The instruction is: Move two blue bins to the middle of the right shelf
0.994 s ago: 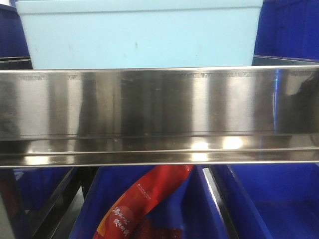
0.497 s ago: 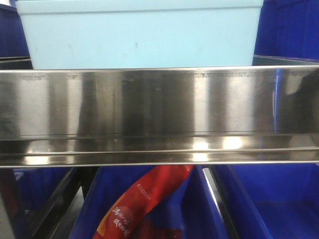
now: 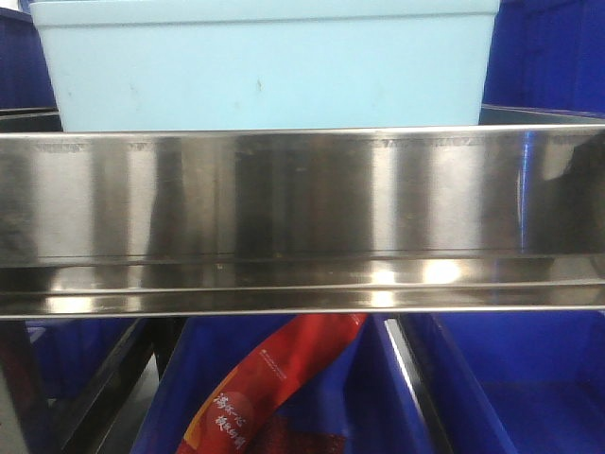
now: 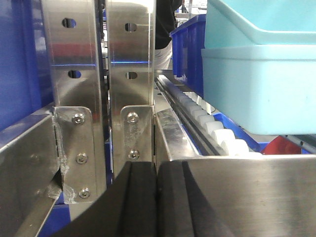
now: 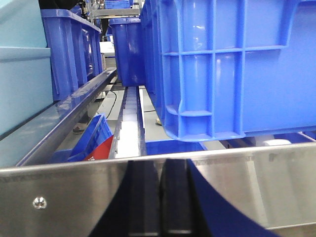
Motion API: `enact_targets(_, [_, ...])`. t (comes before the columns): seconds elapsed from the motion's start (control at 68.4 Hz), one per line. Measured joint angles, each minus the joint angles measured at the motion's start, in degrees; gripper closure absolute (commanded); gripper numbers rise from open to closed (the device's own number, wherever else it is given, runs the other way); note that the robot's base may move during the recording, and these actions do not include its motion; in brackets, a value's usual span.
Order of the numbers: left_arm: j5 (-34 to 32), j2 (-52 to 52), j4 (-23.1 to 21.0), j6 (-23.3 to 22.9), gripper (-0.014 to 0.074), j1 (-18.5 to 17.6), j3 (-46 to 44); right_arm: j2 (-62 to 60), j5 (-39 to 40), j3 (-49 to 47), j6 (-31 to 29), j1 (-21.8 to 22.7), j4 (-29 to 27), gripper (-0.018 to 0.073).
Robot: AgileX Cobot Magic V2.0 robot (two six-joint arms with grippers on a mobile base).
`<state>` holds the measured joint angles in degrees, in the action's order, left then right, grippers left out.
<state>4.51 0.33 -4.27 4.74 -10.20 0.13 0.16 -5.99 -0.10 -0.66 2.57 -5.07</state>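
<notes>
A pale sky-blue bin [image 3: 269, 66] stands on the shelf level just above the wide steel front rail [image 3: 302, 199]. In the left wrist view two pale blue bins sit nested, the lower [image 4: 256, 89] holding the upper [image 4: 261, 19], on the roller track to the right. My left gripper [image 4: 156, 197] is shut and empty, low at the steel rail, left of the bins. My right gripper [image 5: 160, 197] is shut and empty at the steel rail, with the pale bin's side [image 5: 22, 84] at the far left.
Dark royal-blue crates [image 5: 232, 69] stand right of the pale bins, with more below [image 3: 501, 388]. A red packet [image 3: 274, 378] lies in a lower crate. Steel shelf uprights [image 4: 103, 74] stand ahead of the left gripper. White rollers [image 4: 217, 131] run under the bins.
</notes>
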Motion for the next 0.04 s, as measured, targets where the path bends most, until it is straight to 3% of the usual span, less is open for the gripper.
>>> enact_targets(0.044, [0.00,0.00,0.00,0.00,0.0707,0.00,0.00,0.00,0.00,0.00,0.00,0.00,0.00,0.0712])
